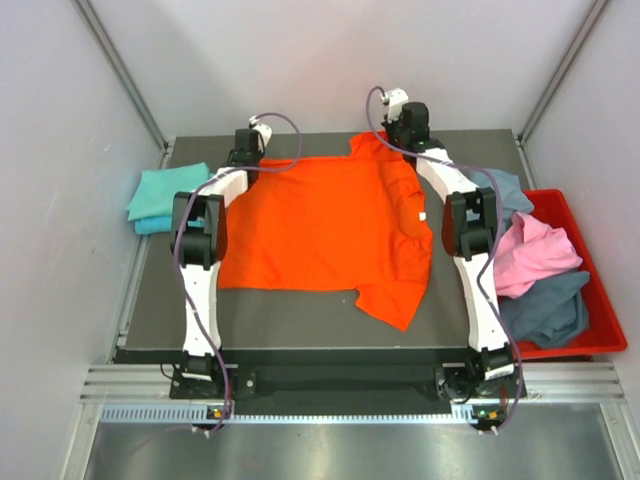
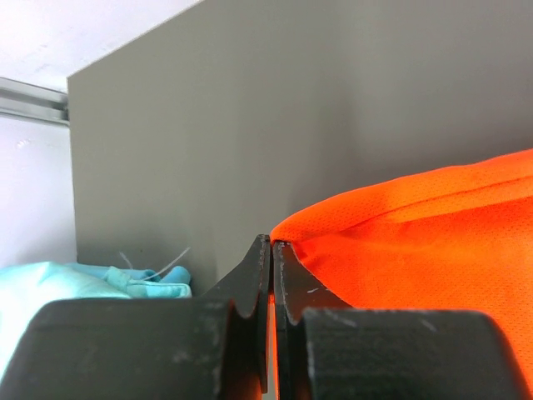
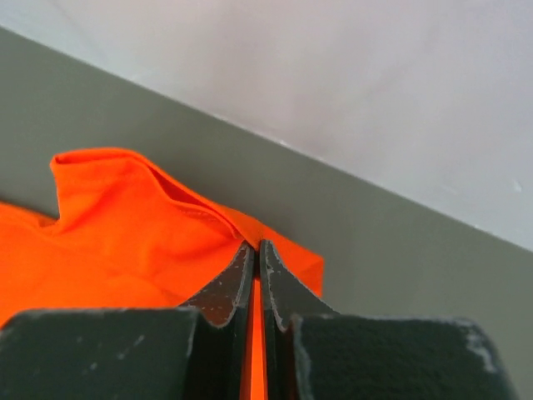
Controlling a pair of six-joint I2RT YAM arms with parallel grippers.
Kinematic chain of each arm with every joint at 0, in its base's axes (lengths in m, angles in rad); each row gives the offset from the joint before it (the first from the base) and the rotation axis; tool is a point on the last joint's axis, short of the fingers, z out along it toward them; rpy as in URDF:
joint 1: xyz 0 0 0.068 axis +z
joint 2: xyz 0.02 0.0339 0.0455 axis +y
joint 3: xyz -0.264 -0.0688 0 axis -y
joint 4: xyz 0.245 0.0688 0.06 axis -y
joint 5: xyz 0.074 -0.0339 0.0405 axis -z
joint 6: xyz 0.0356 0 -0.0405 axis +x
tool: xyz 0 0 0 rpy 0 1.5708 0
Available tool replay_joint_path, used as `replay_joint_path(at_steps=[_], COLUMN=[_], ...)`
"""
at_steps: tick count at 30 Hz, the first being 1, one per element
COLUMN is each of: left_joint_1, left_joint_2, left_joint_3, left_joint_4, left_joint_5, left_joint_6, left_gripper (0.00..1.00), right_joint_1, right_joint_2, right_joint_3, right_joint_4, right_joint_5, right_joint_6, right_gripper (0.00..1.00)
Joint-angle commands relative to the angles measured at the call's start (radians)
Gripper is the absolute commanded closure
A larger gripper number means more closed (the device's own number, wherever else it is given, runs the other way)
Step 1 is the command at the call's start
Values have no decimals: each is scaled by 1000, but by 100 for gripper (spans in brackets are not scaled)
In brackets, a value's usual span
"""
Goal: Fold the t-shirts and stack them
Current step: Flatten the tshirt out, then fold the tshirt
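A bright orange t-shirt (image 1: 320, 225) lies spread on the dark table, a sleeve hanging toward the front right. My left gripper (image 1: 243, 158) is shut on its far left corner, and the cloth is pinched between the jaws in the left wrist view (image 2: 272, 243). My right gripper (image 1: 400, 135) is shut on the shirt's far right edge near a sleeve, seen in the right wrist view (image 3: 256, 244). A folded teal shirt (image 1: 165, 195) lies at the table's left edge. Pink (image 1: 530, 255) and grey-blue (image 1: 550, 310) shirts sit in the bin on the right.
A red plastic bin (image 1: 605, 335) stands right of the table. The dark table (image 1: 300, 325) has a bare strip at the front. White walls with metal frame rails close in the back and both sides.
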Motion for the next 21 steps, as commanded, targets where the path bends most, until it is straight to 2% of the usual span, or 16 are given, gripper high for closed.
replay_joint_path(at_steps=[1, 12, 21], left_joint_1=[9, 36, 46], left_joint_2=[-107, -267, -399], left_joint_3=[34, -60, -212], left_joint_4=[36, -118, -220], left_joint_5=[-7, 155, 216], left_joint_6=[10, 134, 139], left_gripper=[100, 100, 100], right_joint_1=[-1, -10, -6], right_joint_2=[-176, -496, -674], right_joint_3=[-56, -421, -594], right_joint_4=[25, 12, -60], right_joint_5=[-9, -25, -58], right_joint_6=[-15, -32, -31], right_gripper=[100, 100, 100])
